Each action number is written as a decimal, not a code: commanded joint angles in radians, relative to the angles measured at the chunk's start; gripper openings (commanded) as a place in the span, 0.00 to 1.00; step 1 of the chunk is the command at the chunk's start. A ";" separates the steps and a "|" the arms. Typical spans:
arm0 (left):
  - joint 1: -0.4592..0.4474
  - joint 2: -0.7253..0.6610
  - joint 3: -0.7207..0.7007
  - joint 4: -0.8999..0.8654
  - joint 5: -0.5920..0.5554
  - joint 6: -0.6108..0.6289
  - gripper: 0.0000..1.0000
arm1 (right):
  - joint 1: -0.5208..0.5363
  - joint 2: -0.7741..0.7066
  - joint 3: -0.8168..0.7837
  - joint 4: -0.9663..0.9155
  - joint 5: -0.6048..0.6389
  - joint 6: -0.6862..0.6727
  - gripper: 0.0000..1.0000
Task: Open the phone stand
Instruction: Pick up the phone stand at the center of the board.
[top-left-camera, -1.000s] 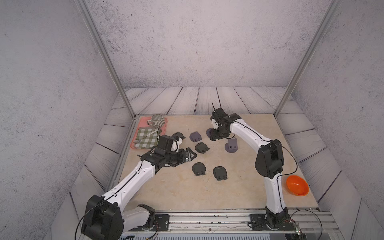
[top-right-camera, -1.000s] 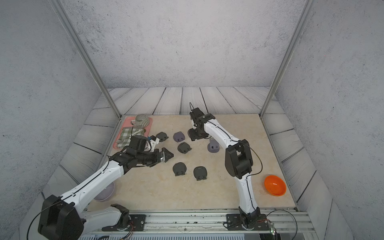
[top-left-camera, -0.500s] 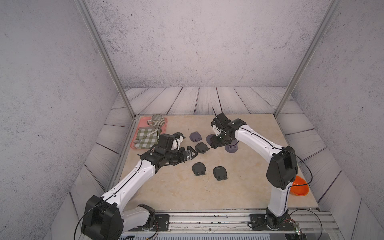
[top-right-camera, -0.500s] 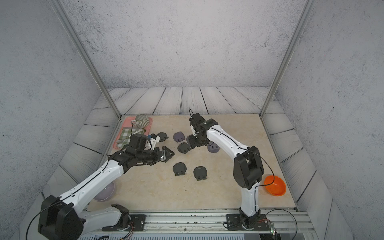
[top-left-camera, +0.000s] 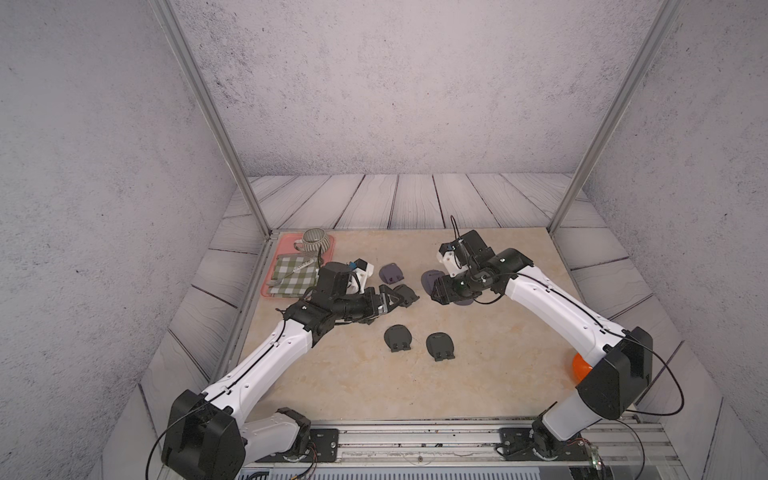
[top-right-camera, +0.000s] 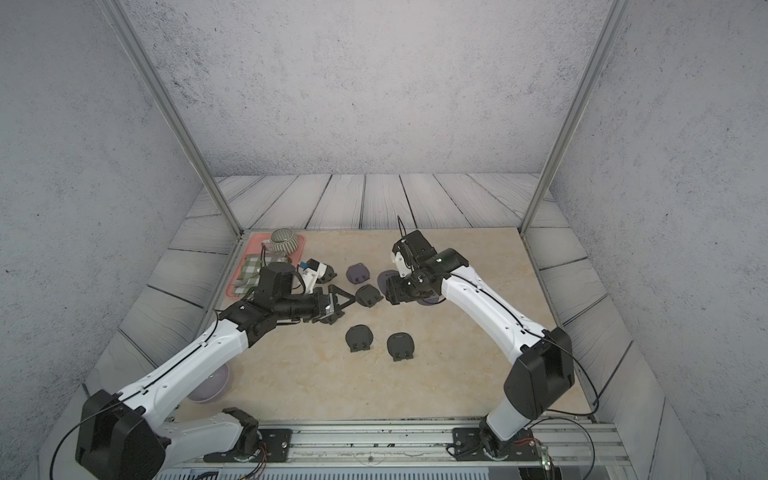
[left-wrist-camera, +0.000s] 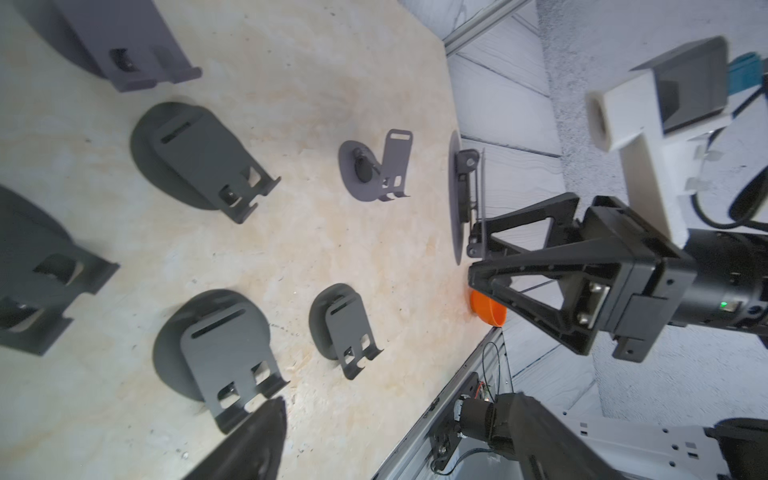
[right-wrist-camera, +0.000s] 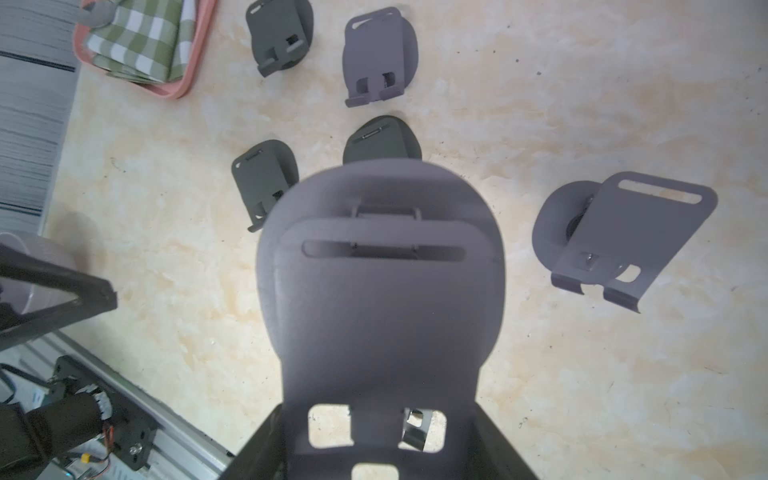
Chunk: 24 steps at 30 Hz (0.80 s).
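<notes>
though lifted clear of the pale marbled tabletop (top-left-camera: 478, 374), shows no opening yet: grey-purple round-based plastic phone stand (right-wrist-camera: 382, 291), back plate lying close against its disc. edge-on in the left wrist view, the stand (left-wrist-camera: 457, 195) with barely a gap at the hinge. hangs just right of mid-table in both top views, above the surface.

clamped at its notched lower end by the right gripper (left-wrist-camera: 473, 253), jaws closed tight on the stand's edge. faces the left gripper (top-right-camera: 343, 307), jaws apart and empty, near the stand yet clearly apart from it.

judged so far: grasp and lift done. second grip on plate or base not yet taken, and swinging the plate away from the disc not begun, so roughly a third through for this piece.

just beside, on the table, a matching grey-purple stand (right-wrist-camera: 623, 241) with plate propped up off its base, apparently open already. further out, another grey-purple folded stand (right-wrist-camera: 378, 54) and several dark grey folded stands (right-wrist-camera: 264, 183) lying flat, plenty left if meant for opening too.

outermost: pink plastic tray (top-left-camera: 286, 239) with green checked cloth (top-left-camera: 293, 272) and striped ceramic mug (top-left-camera: 313, 241) by the left edge, orange bowl (left-wrist-camera: 488, 311) off the right side, all untouched.
</notes>
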 joint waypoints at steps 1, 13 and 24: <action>-0.007 -0.013 0.016 0.084 0.066 -0.049 0.88 | 0.006 -0.039 -0.008 -0.009 -0.080 -0.001 0.55; -0.015 -0.043 0.031 0.064 0.027 -0.089 0.88 | 0.012 -0.108 0.026 -0.049 -0.195 0.041 0.54; -0.015 -0.067 0.024 0.026 0.037 -0.097 0.88 | 0.083 -0.161 -0.005 -0.029 -0.174 0.118 0.53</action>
